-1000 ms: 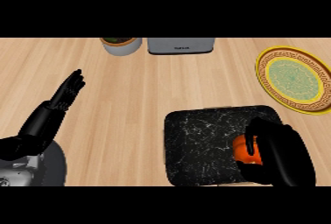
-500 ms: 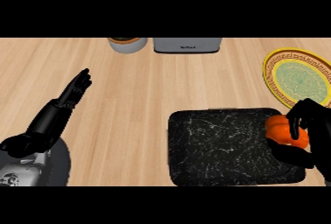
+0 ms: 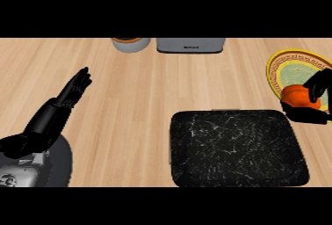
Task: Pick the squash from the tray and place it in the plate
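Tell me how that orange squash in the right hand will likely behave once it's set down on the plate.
The squash looks rounded and smooth, so it may roll a little on release. The plate has a raised rim, which should probably stop it. It keeps its shape inside the right hand, so it is likely stiff.

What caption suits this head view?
Right hand carries the orange squash from the black tray over the plate.
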